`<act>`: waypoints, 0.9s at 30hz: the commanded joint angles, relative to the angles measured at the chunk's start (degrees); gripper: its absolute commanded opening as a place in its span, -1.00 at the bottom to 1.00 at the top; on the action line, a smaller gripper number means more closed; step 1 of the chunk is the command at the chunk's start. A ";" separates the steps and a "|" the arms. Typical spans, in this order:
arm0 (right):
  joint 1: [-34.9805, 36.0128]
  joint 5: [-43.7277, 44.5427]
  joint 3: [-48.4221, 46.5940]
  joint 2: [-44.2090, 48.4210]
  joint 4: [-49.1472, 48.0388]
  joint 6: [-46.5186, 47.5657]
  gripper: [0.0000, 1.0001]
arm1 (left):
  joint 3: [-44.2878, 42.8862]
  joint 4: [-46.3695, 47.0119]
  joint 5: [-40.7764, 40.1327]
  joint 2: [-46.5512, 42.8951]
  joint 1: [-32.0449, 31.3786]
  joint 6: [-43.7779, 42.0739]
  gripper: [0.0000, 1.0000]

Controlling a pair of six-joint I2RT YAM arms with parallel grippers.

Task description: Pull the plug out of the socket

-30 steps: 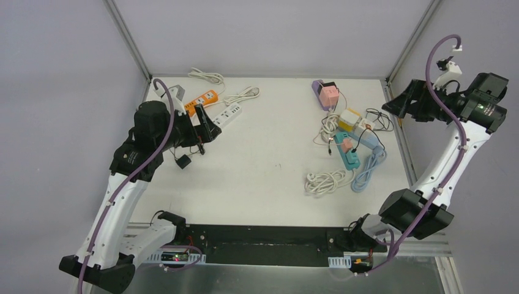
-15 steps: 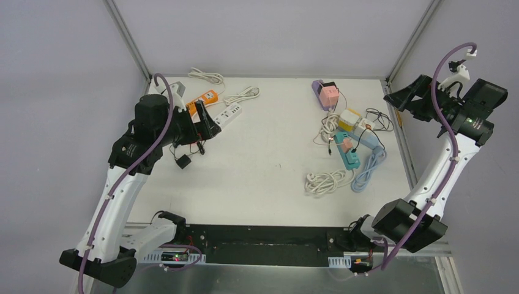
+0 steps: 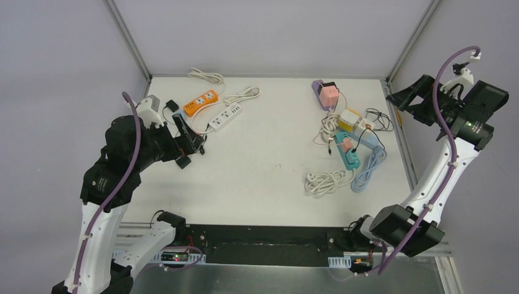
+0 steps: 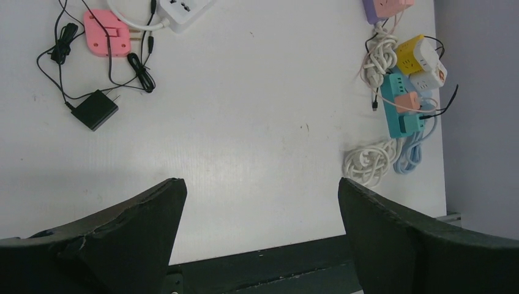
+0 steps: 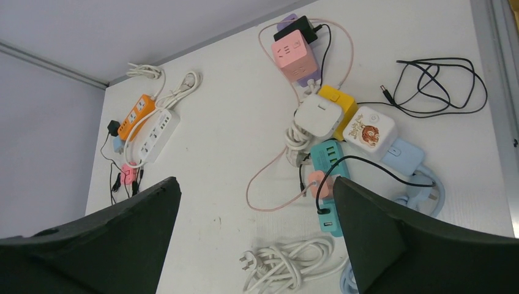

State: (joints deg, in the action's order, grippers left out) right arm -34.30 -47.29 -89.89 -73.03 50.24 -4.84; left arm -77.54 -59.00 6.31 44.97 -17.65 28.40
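A white table [image 3: 275, 141] is enclosed by pale grey walls, and extension blocks and cables are scattered over it. A teal power strip [image 3: 350, 158] is taken as the landmark, and a small pink plug [image 3: 346, 145] is seen seated in it. This is judged the likeliest plug to be pulled, though that cannot be settled from the task alone.

The task appears to be at the approach stage, since no plug is touched. The right gripper [image 3: 401, 101] is held high, beyond and to the right of the strip near the table's edge. Its jaws are spread wide and nothing is held. The left gripper [image 3: 190, 136] is held well to the left of the strip, across the bare middle of the table. It too is fully spread and empty.

In the right wrist view the pink plug [image 5: 318, 182] lies between the spread fingers and far below them. A coiled white cable [image 3: 324, 182] lies just on the near side of the strip.

For the next move, a descent of the right gripper onto the plug is called for. The strip would probably have to be held down, or it may lift with the plug.
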 commanded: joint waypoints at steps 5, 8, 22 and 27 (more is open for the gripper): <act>0.07 5.68 -2.19 3.56 3.57 0.88 1.00 | -3.67 -0.91 0.51 3.26 -0.28 -0.37 0.98; 0.04 6.08 -1.69 4.08 3.63 0.75 0.99 | -3.94 -0.78 0.35 2.69 -0.28 -0.39 0.98; 0.03 7.96 -2.97 3.07 4.24 2.38 1.00 | -2.15 2.47 1.34 4.16 -0.28 -0.48 0.98; 0.03 6.11 -3.95 2.04 4.69 3.62 1.00 | -0.09 4.47 1.32 4.05 -0.28 0.13 0.98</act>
State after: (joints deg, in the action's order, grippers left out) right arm -34.30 -39.83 -90.94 -70.76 54.39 -2.83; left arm -78.78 -58.02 6.61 49.34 -17.65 28.42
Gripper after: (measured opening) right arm 0.996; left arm 0.991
